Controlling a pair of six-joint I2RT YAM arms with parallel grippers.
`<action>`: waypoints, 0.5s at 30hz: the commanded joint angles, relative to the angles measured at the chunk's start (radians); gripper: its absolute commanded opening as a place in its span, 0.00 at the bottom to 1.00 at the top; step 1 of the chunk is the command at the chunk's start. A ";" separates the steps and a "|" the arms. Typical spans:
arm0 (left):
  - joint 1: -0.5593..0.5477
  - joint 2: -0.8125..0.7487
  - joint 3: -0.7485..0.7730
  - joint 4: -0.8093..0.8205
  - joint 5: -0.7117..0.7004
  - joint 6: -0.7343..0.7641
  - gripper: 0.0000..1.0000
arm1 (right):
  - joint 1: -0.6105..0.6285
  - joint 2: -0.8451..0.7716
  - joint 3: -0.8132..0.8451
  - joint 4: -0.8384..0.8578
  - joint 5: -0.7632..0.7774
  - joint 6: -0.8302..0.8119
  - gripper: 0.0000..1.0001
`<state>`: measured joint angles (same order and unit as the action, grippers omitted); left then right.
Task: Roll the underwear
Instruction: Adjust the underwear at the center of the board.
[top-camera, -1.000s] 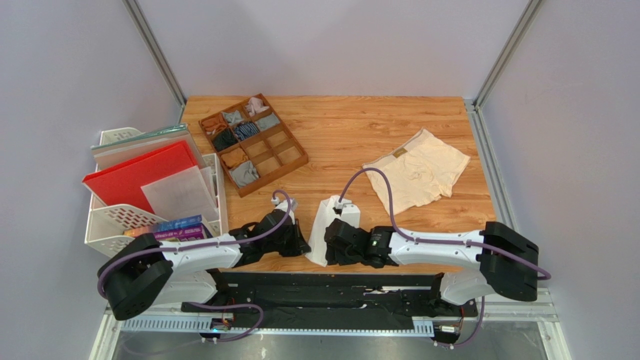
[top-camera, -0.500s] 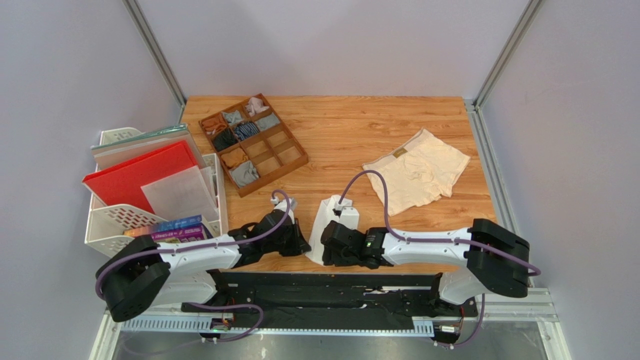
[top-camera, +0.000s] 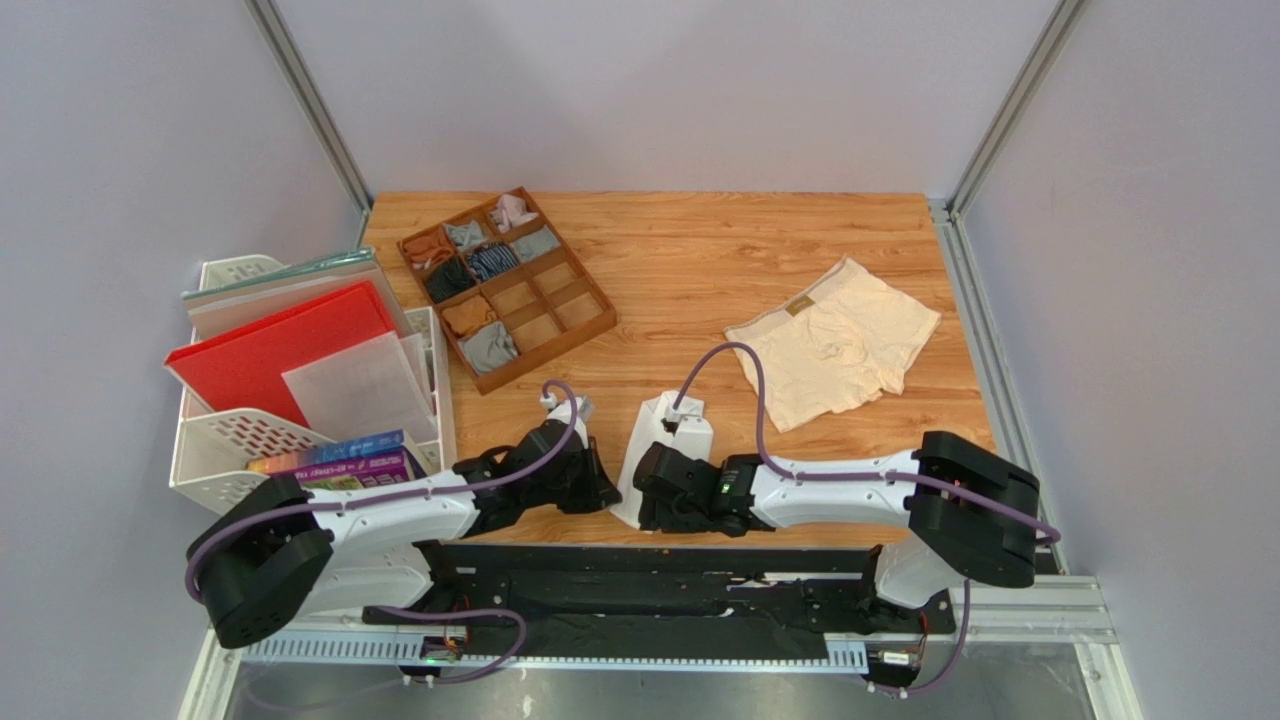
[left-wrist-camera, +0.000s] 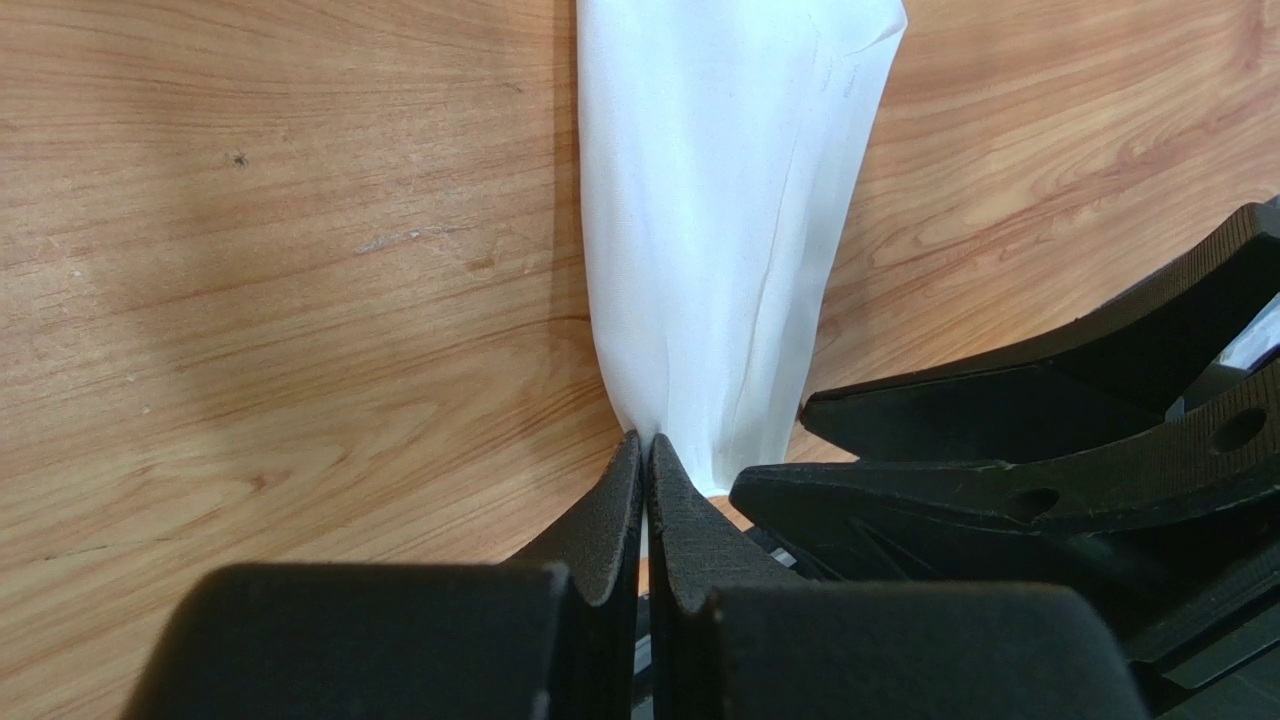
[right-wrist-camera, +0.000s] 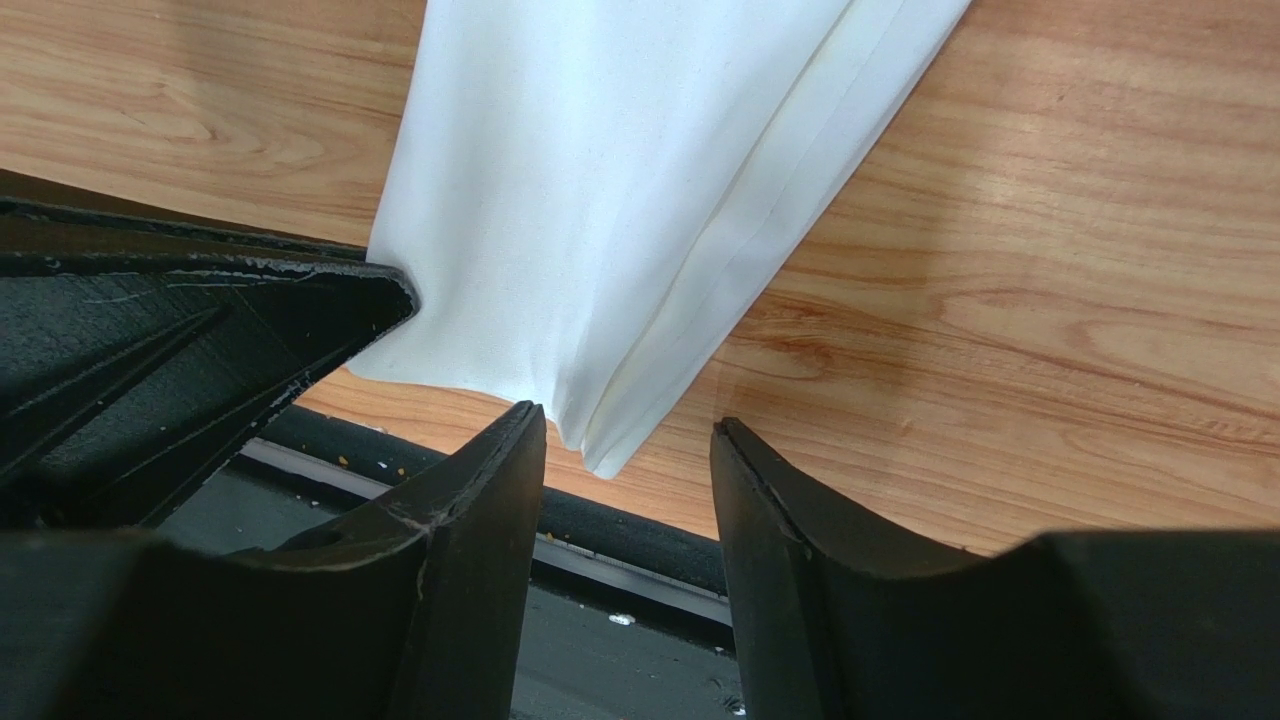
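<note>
White underwear (top-camera: 651, 431) sits folded at the table's near edge. Your left gripper (left-wrist-camera: 646, 447) pinches its near-left corner; your right gripper (right-wrist-camera: 627, 425), jaws spread, straddles the near-right corner.

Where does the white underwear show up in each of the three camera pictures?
Top external: the white underwear is at bottom centre, at the near edge of the wooden table.
Left wrist: upper centre, narrowing down into the shut left gripper.
Right wrist: upper centre, its lower corner ending at the open right gripper.
Shared landmark: the wooden table lies under it in every view.
</note>
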<state>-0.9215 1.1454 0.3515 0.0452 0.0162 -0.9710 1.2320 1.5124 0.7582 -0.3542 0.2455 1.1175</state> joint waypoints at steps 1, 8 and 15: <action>-0.007 -0.016 -0.012 0.013 -0.015 -0.009 0.00 | 0.006 0.006 0.015 0.000 0.028 0.036 0.50; -0.008 -0.022 -0.013 0.013 -0.015 -0.011 0.00 | 0.007 0.061 0.038 -0.035 0.011 0.045 0.43; -0.010 -0.033 -0.023 0.005 -0.015 -0.014 0.00 | 0.006 0.074 0.036 -0.051 0.011 0.048 0.22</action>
<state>-0.9234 1.1320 0.3439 0.0433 0.0162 -0.9714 1.2320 1.5570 0.7902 -0.3641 0.2447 1.1465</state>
